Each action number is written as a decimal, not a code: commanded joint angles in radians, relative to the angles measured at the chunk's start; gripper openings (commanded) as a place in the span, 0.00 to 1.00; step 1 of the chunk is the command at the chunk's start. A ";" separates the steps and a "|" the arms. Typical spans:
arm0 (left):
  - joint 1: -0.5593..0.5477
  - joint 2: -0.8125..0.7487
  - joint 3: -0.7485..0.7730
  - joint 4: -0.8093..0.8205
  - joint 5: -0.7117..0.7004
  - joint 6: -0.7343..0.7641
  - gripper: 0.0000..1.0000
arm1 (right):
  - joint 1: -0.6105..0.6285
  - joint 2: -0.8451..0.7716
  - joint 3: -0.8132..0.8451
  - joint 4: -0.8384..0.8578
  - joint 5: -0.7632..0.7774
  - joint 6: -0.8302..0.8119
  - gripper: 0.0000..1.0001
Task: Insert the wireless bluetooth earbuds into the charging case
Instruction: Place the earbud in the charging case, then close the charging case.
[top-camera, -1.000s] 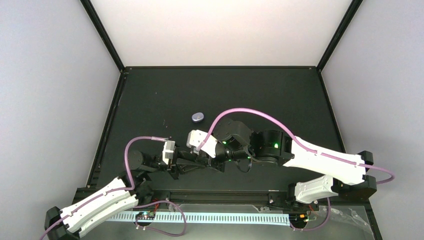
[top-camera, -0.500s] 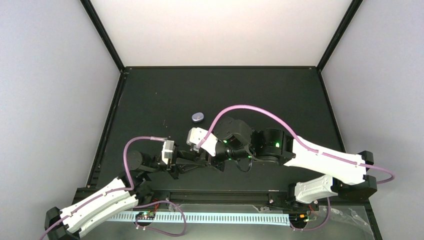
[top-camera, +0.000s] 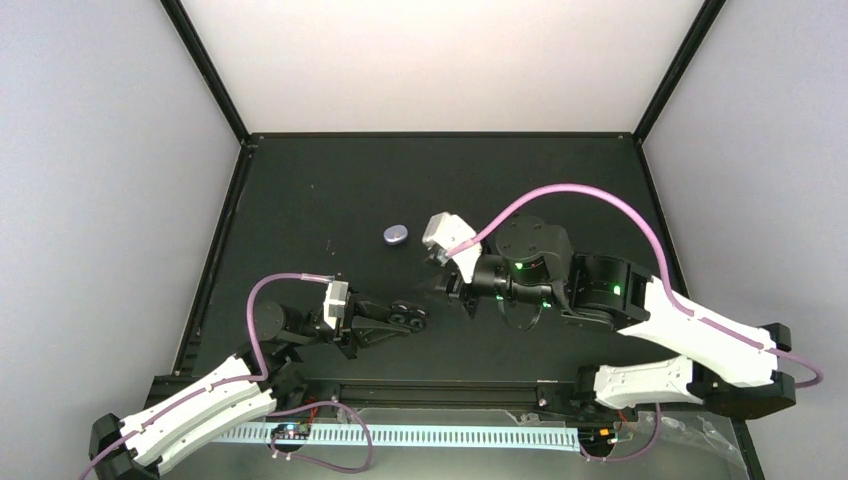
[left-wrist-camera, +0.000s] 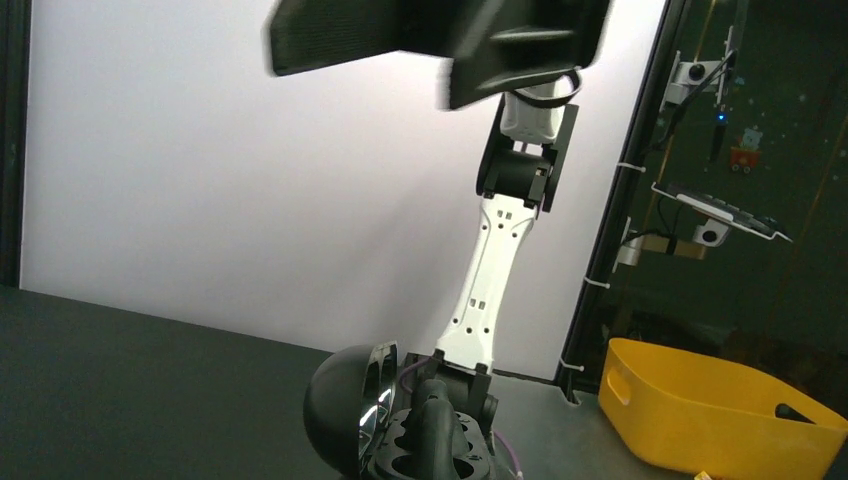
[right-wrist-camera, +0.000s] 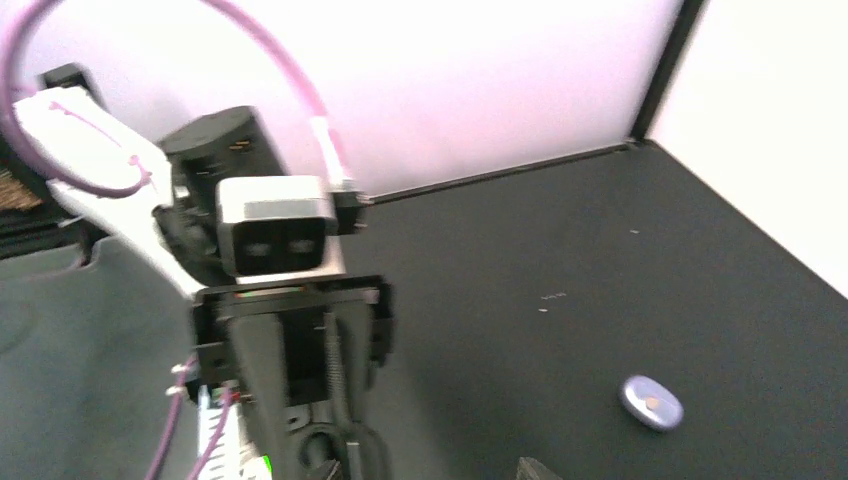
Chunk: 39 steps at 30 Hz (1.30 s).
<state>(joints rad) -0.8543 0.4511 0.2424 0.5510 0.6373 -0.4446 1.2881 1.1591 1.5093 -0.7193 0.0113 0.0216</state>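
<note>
Top external: left end effector (top-camera: 398, 320) clamps the black charging case (top-camera: 412, 316) — presumably steadying it for loading; right end effector (top-camera: 456, 290) hovers just beyond, its opening impossible to tell.

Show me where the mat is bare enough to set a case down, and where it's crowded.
Bare: the far strip of the mat between its back edge and the small oval case, and the far-right corner. Crowded: the near centre, where the left gripper holds the black case near the right gripper.
</note>
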 joint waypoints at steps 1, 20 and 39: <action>-0.011 -0.013 0.026 0.034 0.013 0.013 0.02 | -0.075 -0.063 -0.110 0.113 0.104 0.078 0.45; -0.014 -0.038 0.039 0.038 -0.022 0.009 0.02 | -0.342 -0.143 -0.534 0.455 -0.310 0.414 0.52; -0.015 -0.034 0.040 0.048 -0.023 0.009 0.02 | -0.288 -0.106 -0.477 0.460 -0.336 0.365 0.53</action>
<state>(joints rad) -0.8600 0.4191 0.2424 0.5640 0.6247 -0.4446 0.9928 1.0504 0.9962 -0.2836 -0.3172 0.4019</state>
